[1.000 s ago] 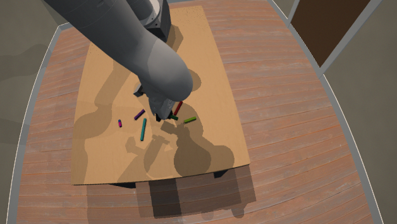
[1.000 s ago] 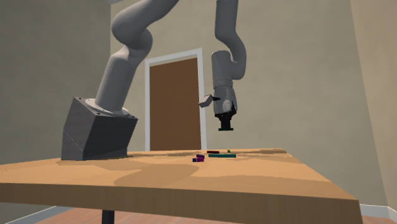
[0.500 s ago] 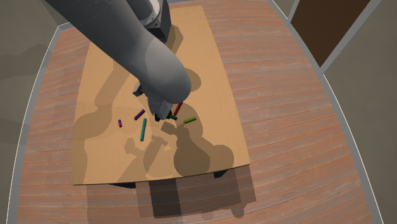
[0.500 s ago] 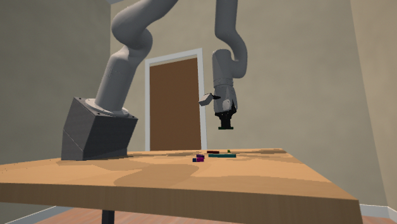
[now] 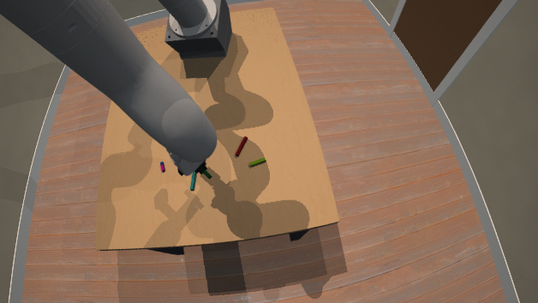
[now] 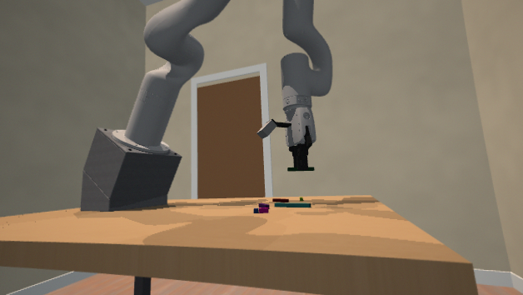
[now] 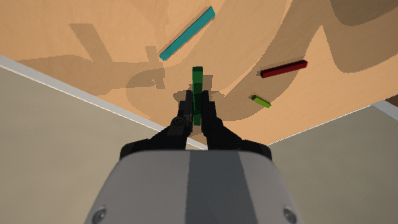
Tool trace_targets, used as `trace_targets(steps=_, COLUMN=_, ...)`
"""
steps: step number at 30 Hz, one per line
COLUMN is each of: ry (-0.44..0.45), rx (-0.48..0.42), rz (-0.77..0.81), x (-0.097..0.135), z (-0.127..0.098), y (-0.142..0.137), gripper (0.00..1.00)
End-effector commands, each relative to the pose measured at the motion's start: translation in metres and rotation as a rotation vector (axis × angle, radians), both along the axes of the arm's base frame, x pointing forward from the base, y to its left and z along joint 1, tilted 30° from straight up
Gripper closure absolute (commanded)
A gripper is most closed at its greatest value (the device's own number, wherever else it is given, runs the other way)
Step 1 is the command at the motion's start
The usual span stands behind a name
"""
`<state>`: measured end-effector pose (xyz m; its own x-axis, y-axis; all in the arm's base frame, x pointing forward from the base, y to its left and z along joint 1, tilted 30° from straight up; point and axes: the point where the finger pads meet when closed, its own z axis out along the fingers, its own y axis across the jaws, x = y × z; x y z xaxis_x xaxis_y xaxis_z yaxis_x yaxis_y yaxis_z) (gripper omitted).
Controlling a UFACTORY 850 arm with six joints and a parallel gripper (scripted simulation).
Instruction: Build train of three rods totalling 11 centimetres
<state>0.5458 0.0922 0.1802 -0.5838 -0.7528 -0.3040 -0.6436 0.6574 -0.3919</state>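
Note:
My gripper (image 6: 301, 163) is shut on a green rod (image 6: 296, 168) and holds it level, well above the table. In the wrist view the green rod (image 7: 197, 92) sticks out ahead between the fingers. In the overhead view it (image 5: 206, 174) shows just beside the arm's end. A magenta rod (image 5: 163, 167) lies to the left, also seen low in the side view (image 6: 263, 210) with a small blue piece (image 6: 256, 211) next to it. A turquoise rod (image 5: 193, 181) lies flat just under the gripper.
A red rod (image 5: 241, 146) and a lime rod (image 5: 257, 162) lie to the right of the gripper. A purple rod (image 6: 263, 205) lies behind the magenta one; the arm hides it from above. The robot base (image 5: 198, 30) stands at the table's far end.

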Motion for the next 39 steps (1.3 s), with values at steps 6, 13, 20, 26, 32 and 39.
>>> trace_targets(steps=6, ry=-0.032, rx=0.171, rz=-0.233, x=0.012, z=0.01, y=-0.079, gripper=0.96)
trace_targets(steps=13, ry=-0.024, rx=0.222, rz=-0.358, x=0.009, z=0.014, y=-0.12, gripper=0.96)
trace_targets(steps=20, ry=-0.02, rx=0.246, rz=-0.429, x=0.006, z=0.015, y=-0.144, gripper=0.96)
trace_targets(steps=26, ry=-0.02, rx=0.247, rz=-0.43, x=0.006, z=0.015, y=-0.144, gripper=0.96)
trace_targets(steps=32, ry=-0.02, rx=0.247, rz=-0.43, x=0.006, z=0.015, y=-0.144, gripper=0.96)
trace_targets(steps=39, ry=-0.02, rx=0.248, rz=-0.429, x=0.007, z=0.014, y=-0.144, gripper=0.96)
